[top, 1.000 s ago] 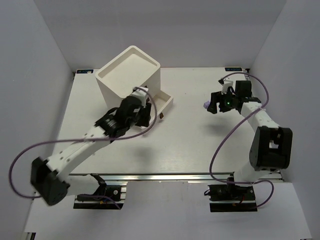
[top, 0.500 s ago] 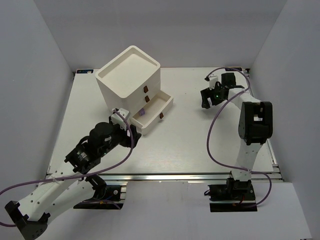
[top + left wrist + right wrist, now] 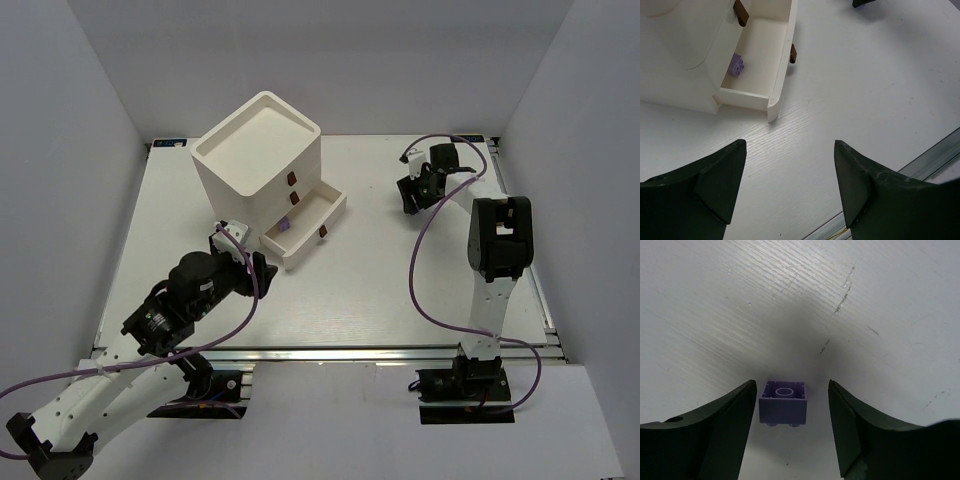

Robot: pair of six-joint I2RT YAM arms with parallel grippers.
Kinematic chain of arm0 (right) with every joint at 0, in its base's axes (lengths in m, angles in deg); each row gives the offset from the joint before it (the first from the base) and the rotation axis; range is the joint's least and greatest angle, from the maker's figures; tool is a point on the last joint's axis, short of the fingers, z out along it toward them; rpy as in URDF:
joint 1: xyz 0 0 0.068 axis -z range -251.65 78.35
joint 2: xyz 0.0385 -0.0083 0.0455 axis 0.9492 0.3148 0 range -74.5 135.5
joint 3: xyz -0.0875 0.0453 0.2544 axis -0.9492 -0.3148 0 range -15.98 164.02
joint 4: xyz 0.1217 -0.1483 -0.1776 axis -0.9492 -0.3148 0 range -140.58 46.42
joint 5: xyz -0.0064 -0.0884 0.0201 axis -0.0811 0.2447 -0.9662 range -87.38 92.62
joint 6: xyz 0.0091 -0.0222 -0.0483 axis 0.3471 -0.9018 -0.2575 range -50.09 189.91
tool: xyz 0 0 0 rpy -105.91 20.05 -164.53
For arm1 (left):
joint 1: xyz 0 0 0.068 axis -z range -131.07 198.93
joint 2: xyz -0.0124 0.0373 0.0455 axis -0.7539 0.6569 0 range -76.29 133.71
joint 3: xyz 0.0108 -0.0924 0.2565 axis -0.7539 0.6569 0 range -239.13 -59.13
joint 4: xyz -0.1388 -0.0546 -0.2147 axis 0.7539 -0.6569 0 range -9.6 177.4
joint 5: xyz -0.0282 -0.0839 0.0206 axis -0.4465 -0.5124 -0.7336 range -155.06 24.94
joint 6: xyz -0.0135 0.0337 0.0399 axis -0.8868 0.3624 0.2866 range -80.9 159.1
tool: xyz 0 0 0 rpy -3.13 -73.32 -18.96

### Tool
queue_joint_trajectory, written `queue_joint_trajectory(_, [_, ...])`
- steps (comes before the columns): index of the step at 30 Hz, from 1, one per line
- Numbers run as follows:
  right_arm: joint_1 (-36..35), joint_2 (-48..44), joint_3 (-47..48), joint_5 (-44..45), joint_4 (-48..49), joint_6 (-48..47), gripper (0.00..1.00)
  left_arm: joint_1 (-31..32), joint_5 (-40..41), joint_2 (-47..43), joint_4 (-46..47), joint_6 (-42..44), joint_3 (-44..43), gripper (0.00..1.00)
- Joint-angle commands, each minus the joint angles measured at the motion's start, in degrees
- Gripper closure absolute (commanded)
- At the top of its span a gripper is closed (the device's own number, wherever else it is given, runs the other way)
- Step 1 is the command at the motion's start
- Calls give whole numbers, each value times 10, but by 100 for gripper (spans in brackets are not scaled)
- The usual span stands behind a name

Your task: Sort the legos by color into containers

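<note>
The white cabinet (image 3: 258,158) stands at the far left, its bottom drawer (image 3: 318,207) pulled out. One pale purple lego (image 3: 284,227) lies inside that drawer (image 3: 781,60), shown in the left wrist view as a small purple brick (image 3: 737,64). My left gripper (image 3: 258,268) hangs open and empty over bare table, near the drawer's front corner (image 3: 790,143). My right gripper (image 3: 412,193) is at the far right, open, straddling a second purple lego (image 3: 783,402). That brick lies on its side close to the left finger (image 3: 735,430); a gap shows on its right (image 3: 792,385).
The two upper drawers are shut, each with a dark red-brown handle (image 3: 292,179). An aluminium rail (image 3: 935,155) runs along the near table edge. Grey walls close in the table on three sides. Scratches (image 3: 846,287) mark the tabletop beyond the right gripper.
The left arm pulled back from the drawer toward the near left, opened, and a purple brick now lies in the drawer. The right gripper moved over the other purple brick and its jaws narrowed.
</note>
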Motion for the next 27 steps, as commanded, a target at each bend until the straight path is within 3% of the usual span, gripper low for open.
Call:
queue_joint_trajectory(1, [4, -6, 2, 19, 1, -16, 36, 3, 9, -4, 7, 1, 1, 19])
queue_joint_trajectory(4, [4, -12, -5, 15, 1, -19, 53, 3, 10, -2, 6, 0, 1, 19])
queue_joint_trajectory(5, [4, -13, -4, 12, 1, -19, 67, 3, 10, -3, 5, 0, 1, 19])
queue_joint_trajectory(8, [1, -19, 3, -3, -16, -21, 96, 3, 11, -2, 4, -2, 1, 19])
queue_joint_trajectory(9, [1, -22, 14, -15, -41, -24, 100, 3, 9, -2, 4, -2, 1, 19])
queue_joint_trajectory(16, [-53, -130, 19, -190, -105, -24, 100, 3, 15, -15, 5, -4, 3, 18])
queue_joint_trajectory(20, [-119, -168, 47, -209, -101, 9, 100, 3, 19, -17, 3, -5, 3, 18])
queue_joint_trajectory(27, [-195, -104, 139, -183, -88, 50, 100, 3, 27, -12, 2, -8, 3, 18])
